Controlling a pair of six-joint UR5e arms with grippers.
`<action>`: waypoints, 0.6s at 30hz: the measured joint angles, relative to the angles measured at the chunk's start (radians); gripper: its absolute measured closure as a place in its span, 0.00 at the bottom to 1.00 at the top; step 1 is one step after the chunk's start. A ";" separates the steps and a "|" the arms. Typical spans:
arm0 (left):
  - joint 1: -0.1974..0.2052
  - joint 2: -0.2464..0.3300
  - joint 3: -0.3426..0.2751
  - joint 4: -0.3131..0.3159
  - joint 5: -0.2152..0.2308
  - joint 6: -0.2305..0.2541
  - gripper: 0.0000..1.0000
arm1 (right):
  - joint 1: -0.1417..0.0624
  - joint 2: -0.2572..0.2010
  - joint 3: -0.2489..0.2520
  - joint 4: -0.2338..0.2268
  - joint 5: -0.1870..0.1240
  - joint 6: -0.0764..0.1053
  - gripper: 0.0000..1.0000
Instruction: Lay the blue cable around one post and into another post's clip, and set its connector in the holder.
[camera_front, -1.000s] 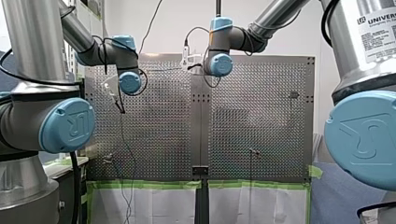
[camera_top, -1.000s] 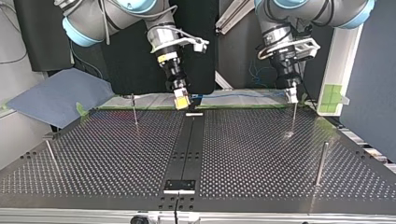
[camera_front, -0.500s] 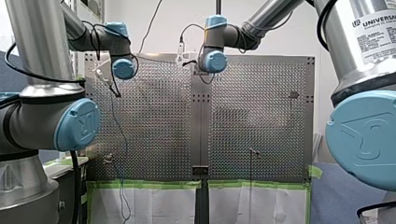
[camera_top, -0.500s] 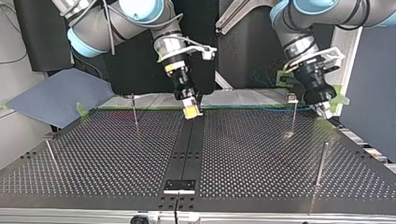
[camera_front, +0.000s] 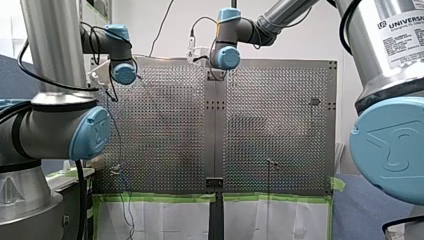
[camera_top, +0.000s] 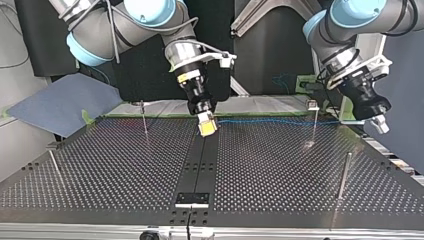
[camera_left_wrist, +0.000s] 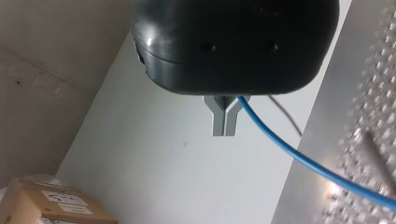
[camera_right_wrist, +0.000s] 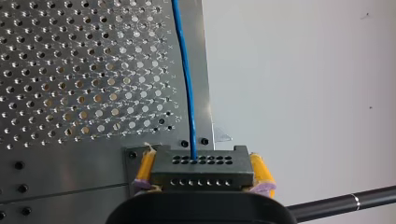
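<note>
Blue cable (camera_top: 272, 121): one only. It is thin and looks light and limp. It draws a near-straight line just above the far edge of the table (camera_top: 280, 170) in the top view, strung between the two arms. I judge it is under pull and would sag if slackened. It has little stiffness of its own, so it will follow whichever end is moved and needs tension to sit against a post. The jacket looks smooth and is likely to slip through a light pinch.

Connector (camera_right_wrist: 219, 173): one, a dark rigid block with rows of holes, the cable leaving its middle. The right end effector (camera_right_wrist: 203, 169) clamps it by its two short sides between yellow pads (camera_right_wrist: 145, 167). That seems the sound place to hold, being hard and flat-sided with no load on the wire joint. It hangs over the table's centre strip.

Left end effector (camera_left_wrist: 224, 128): its metal fingers (camera_left_wrist: 218, 122) are pressed together, and the cable comes out at their root. I cannot tell whether it is pinched hard or only guided. A hold along the bare cable suits steering it.

Posts: four counted in the top view, all thin upright rods. One (camera_top: 314, 127) carries a pale clip (camera_top: 313, 105). The cable passes close by it, touching or not I cannot tell. By my reading it is looped round none of them.

Black fixture (camera_top: 192, 199): one, with a pale lip, on the centre strip at the top view's near edge. It is possibly the holder, and the connector is well apart from it.
</note>
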 joint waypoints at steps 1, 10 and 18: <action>0.009 -0.001 0.002 0.002 0.003 0.006 0.98 | 0.000 0.000 0.000 -0.001 0.000 0.000 1.00; 0.039 -0.053 0.043 0.005 0.065 -0.037 0.98 | 0.000 0.004 -0.001 -0.022 -0.007 0.003 1.00; 0.055 -0.107 0.110 0.001 0.133 -0.080 0.98 | 0.000 0.007 -0.023 -0.026 -0.011 0.008 1.00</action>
